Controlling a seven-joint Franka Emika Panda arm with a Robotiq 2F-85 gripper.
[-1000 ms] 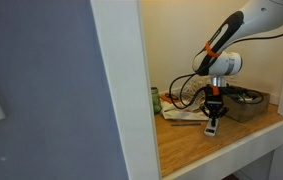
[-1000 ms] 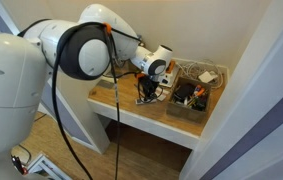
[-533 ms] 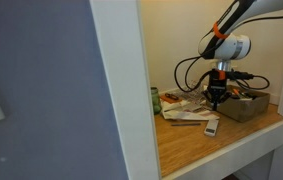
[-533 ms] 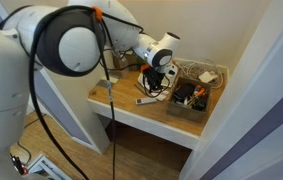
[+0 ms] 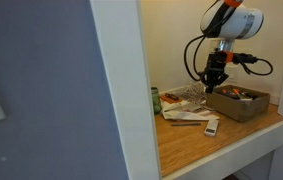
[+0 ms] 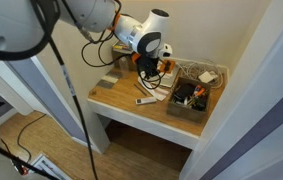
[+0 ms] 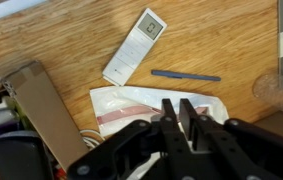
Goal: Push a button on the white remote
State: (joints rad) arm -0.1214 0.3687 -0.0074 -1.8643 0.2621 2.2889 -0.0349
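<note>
The white remote point(image 7: 134, 46) is a small slim white bar lying flat on the wooden shelf, with its buttons facing up. It also shows in both exterior views point(image 5: 212, 126) point(image 6: 148, 99), near the shelf's front edge. My gripper point(image 7: 178, 105) is slightly open and empty. It hangs well above the shelf point(image 5: 212, 86) point(image 6: 149, 72), over the papers and behind the remote, touching nothing.
A brown box point(image 5: 239, 103) point(image 6: 191, 98) full of cables and small items stands beside the remote. Crumpled papers and plastic point(image 7: 131, 105) lie under the gripper. A thin dark stick point(image 7: 186, 75) lies on the wood. A green can point(image 5: 154, 99) stands at the back. Walls close in the shelf.
A second ago the gripper tips were down at the remote. The arm has since lifted straight up and slightly back. The remote lies where it was.
</note>
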